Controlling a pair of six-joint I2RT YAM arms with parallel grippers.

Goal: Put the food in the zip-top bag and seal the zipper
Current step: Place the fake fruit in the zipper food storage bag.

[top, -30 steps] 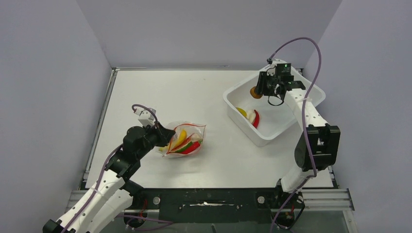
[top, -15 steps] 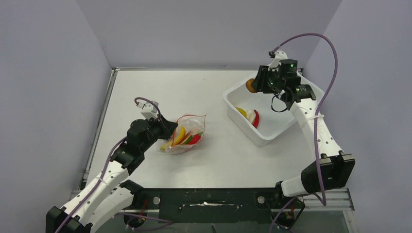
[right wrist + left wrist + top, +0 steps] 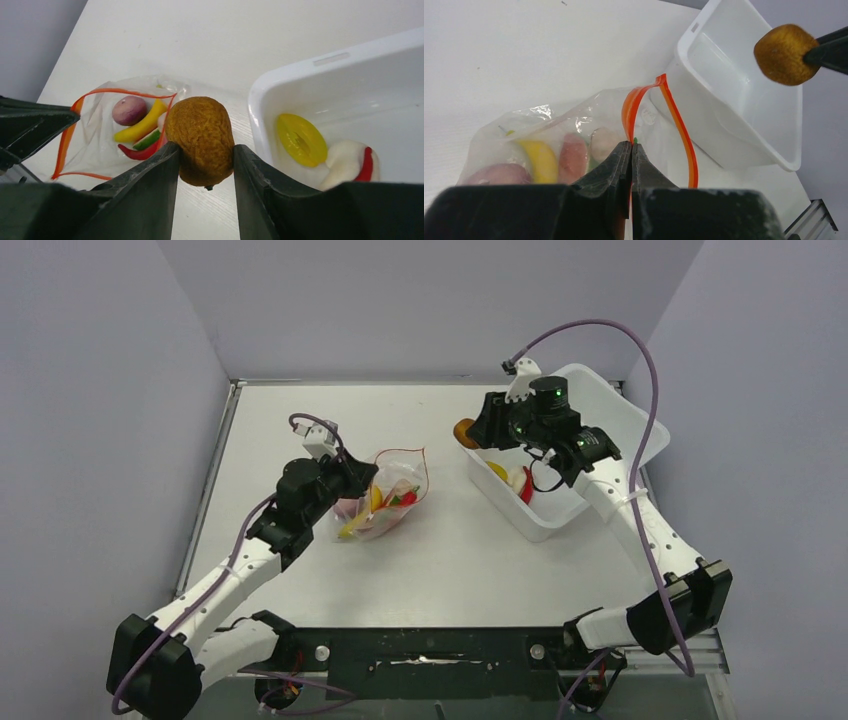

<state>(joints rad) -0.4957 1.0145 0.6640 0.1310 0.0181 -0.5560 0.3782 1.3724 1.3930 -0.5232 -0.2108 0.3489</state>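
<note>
Left gripper (image 3: pixel 630 148): fingers closed together on the zipper (image 3: pixel 675 127), pinching one lip of the zip-top bag (image 3: pixel 392 508). The bag's mouth stands up and gapes toward the white bin (image 3: pixel 548 527).

The bag is mid-table, left of the bin, with a strip of bare table (image 3: pixel 445 530) between them.

Right gripper (image 3: pixel 202 150): clamped on the brown piece (image 3: pixel 200 131), held in the air just off the bin's left corner, apart from the bag.

In the bag: banana (image 3: pixel 137 129), red chili (image 3: pixel 137 153), green piece (image 3: pixel 147 140).
</note>
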